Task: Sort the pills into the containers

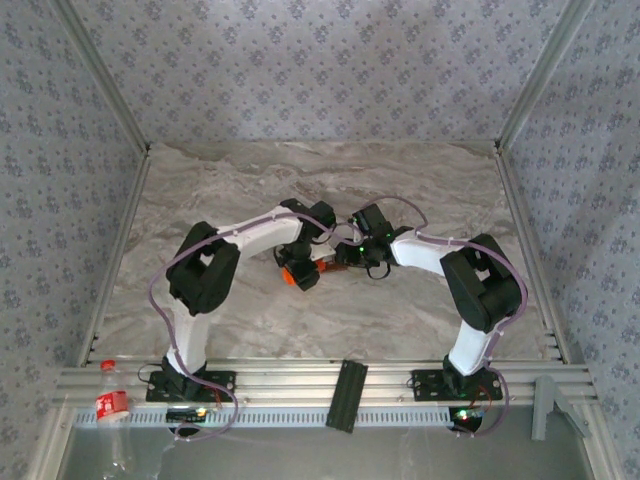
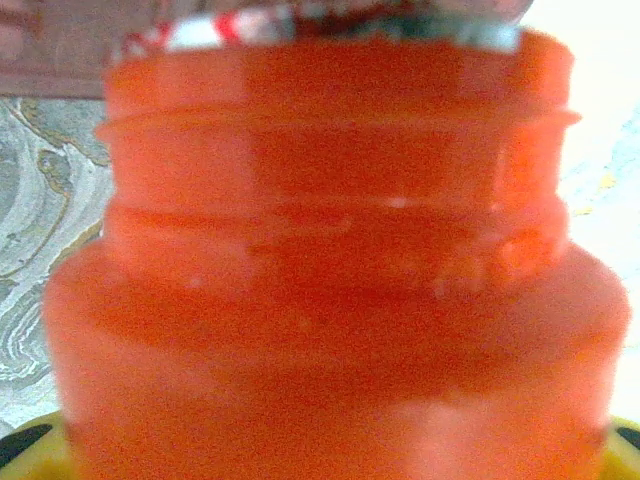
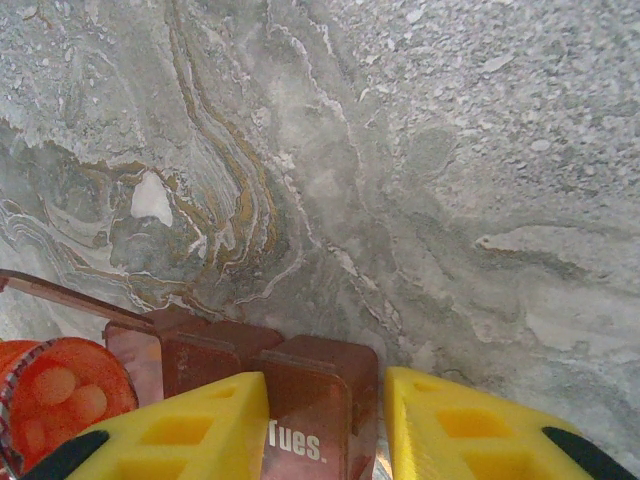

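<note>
Two arms meet at the center of the marbled table [image 3: 420, 150] in the top view. The left tool [image 1: 302, 266] is clamped on an orange bottle [image 2: 330, 280], whose threaded neck looms across the left wrist view, with yellow pads at the 2 bottom corners. At the bottom center of the right wrist view, the right tool [image 3: 325, 385] is closed on the containers [image 3: 210, 350], a reddish-brown strip on the table. Its yellow fingers [image 3: 200, 425] squeeze the end compartment, marked "Tues." At the lower left of that view, just beside the strip, the bottle's open mouth shows at least 2 round pills [image 3: 55, 385] inside.
</note>
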Robot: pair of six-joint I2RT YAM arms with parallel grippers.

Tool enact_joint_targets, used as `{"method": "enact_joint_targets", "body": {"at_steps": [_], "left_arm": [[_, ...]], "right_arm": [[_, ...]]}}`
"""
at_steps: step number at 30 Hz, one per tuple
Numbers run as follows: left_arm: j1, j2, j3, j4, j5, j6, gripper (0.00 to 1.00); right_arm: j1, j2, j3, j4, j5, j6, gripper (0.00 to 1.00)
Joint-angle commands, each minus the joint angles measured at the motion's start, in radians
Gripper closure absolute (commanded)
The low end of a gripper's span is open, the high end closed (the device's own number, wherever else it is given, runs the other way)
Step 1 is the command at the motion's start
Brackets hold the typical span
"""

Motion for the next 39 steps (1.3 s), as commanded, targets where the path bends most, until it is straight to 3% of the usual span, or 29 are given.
{"method": "enact_joint_targets", "body": {"at_steps": [1, 10, 27, 39], "left_arm": [[0.021, -0.013, -0.025, 0.003, -0.003, -0.028, 1.0], [0.018, 0.011, 0.001, -0.05, -0.011, -0.018, 1.0], [-0.036, 0.05, 0.071, -0.138, -0.193, -0.013, 1.0], [-0.047, 0.032, 0.084, -0.148, -0.176, -0.005, 1.0]], "right_arm": [[0.009, 0.023, -0.037, -0.078, 0.034, 0.007, 0.63], [0.009, 0.027, -0.034, -0.079, 0.034, 0.008, 0.63], [0.009, 0.026, -0.035, -0.079, 0.034, 0.008, 0.63], [0.011, 0.033, -0.037, -0.073, 0.034, 0.011, 0.63]]}}
